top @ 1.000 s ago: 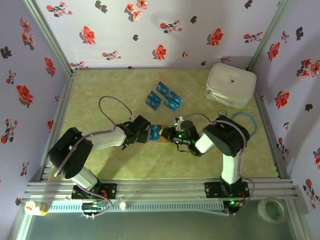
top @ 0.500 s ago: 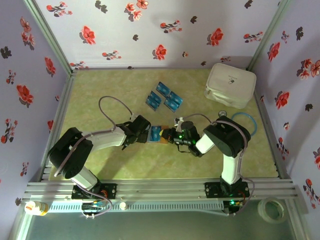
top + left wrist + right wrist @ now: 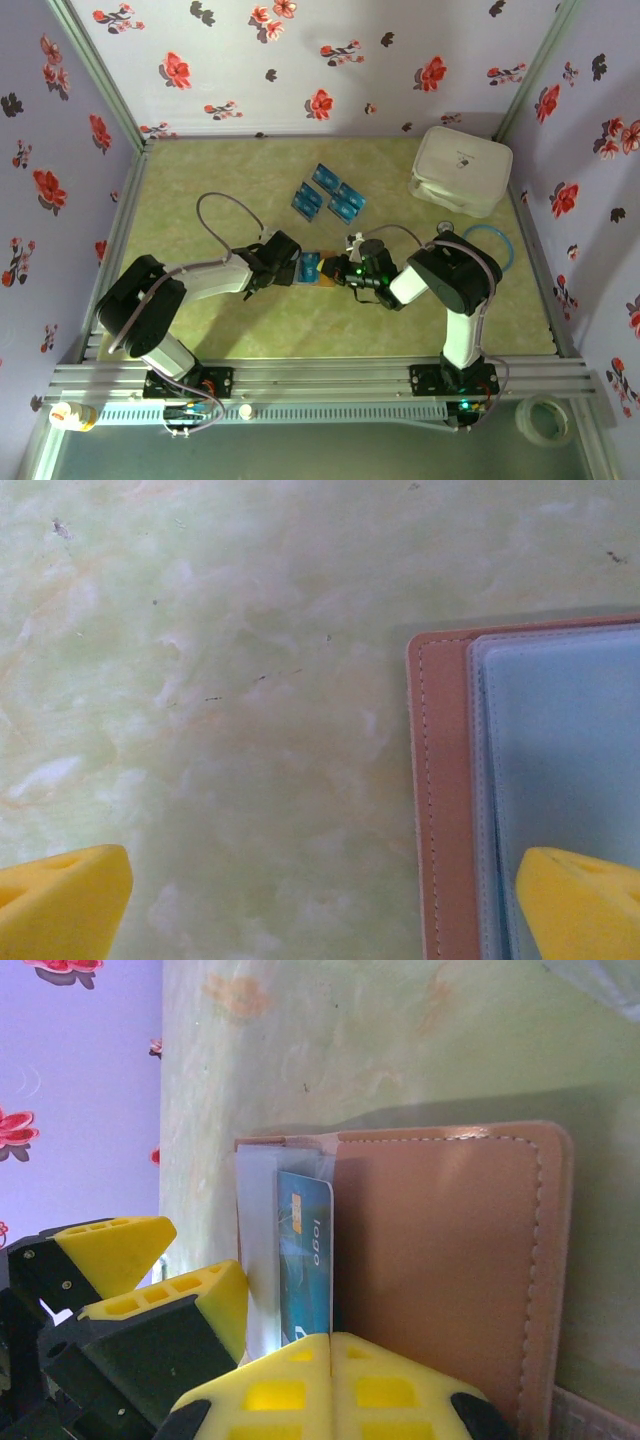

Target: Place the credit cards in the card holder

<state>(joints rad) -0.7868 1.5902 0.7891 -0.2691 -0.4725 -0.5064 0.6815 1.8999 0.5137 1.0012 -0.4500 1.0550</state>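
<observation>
Brown, stitched leather-like material marks the card holder (image 3: 440,1260), which lies open and flat on the green marbled table (image 3: 200,180) near its front middle, directly between the two grippers. The right gripper (image 3: 330,1385) has its yellow jaws pressed fully together over the holder's middle. A blue credit card (image 3: 308,1250) sits partly inside a clear sleeve (image 3: 255,1250) of the holder, its near end meeting the seam of those jaws; whether they actually pinch it cannot be told. The left gripper (image 3: 293,266) is spread wide and grips nothing: in its wrist view one fingertip (image 3: 580,905) lies over the holder's sleeved side and the other hangs over bare table. Several more credit cards (image 3: 328,193) sit loose in a cluster farther back on the table, well apart from the holder. A white rounded box (image 3: 462,170) rests near the far right corner.
</observation>
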